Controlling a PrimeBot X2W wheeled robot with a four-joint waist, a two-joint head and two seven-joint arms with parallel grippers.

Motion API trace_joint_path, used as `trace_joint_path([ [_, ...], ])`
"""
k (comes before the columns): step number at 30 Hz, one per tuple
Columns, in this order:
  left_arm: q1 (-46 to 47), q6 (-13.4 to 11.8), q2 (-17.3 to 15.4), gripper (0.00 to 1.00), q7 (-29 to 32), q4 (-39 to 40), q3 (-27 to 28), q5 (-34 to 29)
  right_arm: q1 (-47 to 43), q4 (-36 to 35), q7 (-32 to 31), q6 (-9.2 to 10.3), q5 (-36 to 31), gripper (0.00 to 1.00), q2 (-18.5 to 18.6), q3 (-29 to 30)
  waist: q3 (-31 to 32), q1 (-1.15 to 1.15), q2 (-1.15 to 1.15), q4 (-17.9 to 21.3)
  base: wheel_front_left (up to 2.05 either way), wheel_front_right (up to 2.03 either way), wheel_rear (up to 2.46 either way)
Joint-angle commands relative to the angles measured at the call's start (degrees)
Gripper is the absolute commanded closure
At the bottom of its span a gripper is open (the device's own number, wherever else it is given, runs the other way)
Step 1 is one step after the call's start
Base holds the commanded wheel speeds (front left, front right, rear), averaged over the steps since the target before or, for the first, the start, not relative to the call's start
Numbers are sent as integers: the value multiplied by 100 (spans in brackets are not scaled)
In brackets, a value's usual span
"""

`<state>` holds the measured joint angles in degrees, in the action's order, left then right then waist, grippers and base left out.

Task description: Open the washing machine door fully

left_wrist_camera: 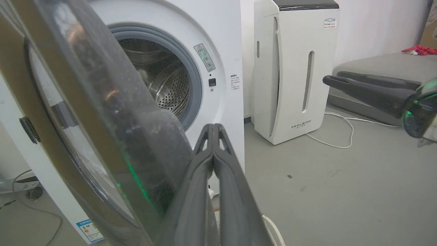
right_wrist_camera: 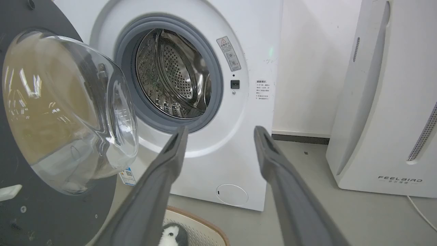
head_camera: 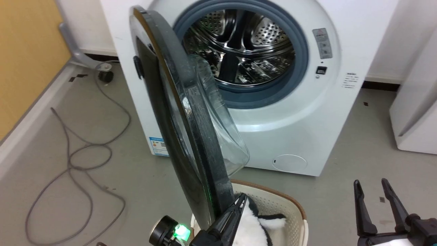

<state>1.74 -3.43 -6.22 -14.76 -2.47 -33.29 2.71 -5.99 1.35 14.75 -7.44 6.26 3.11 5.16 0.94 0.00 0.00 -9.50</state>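
**A:** Where's the door right now?

**B:** The washing machine door [head_camera: 191, 136] stands swung out from the washing machine [head_camera: 290, 130], hinged on the machine's side toward my left. It's almost edge-on to my head camera, so I barely see its glossy face. Its glass bowl [right_wrist_camera: 61, 109] bulges back toward the machine, and the drum [head_camera: 245, 44] is uncovered.

**A:** And your claws?

**B:** My left claw [head_camera: 242, 198] is clenched, fingers pressed together with nothing between them. It sits right at the door's lower rim, on the edge far from the machine. I can't tell whether it touches the rim, and its base is cut off below. My right claw [head_camera: 372, 186] is released, fingers well apart, out in front of the machine, holding nothing.

**A:** Anything under the door?

**B:** A basket [head_camera: 293, 208] in front of the machine, half hidden behind the door and my left claw. A black-and-white plush toy [head_camera: 252, 222] lies in it, cropped at the bottom.
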Motion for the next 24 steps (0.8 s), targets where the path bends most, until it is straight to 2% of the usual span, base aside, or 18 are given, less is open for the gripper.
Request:
trace_joint_path([
  [1, -104, -13, -15, 100, -24, -26, 38, 6, -49, 15, 25, -5, 68, 0, -24, -8, -2, 0, 0, -74, 0, 0, 0],
  [13, -256, 5, -74, 100, -24, 72, 163, -21, -91, 60, 25, -5, 140, 0, -24, -41, -24, 0, 0, -638, 0, 0, 0],
  [24, -415, -35, -207, 100, -24, 210, 326, -41, -60, 54, 25, -5, 212, 0, -24, -75, -63, 0, 0, -1474, 0, 0, 0],
])
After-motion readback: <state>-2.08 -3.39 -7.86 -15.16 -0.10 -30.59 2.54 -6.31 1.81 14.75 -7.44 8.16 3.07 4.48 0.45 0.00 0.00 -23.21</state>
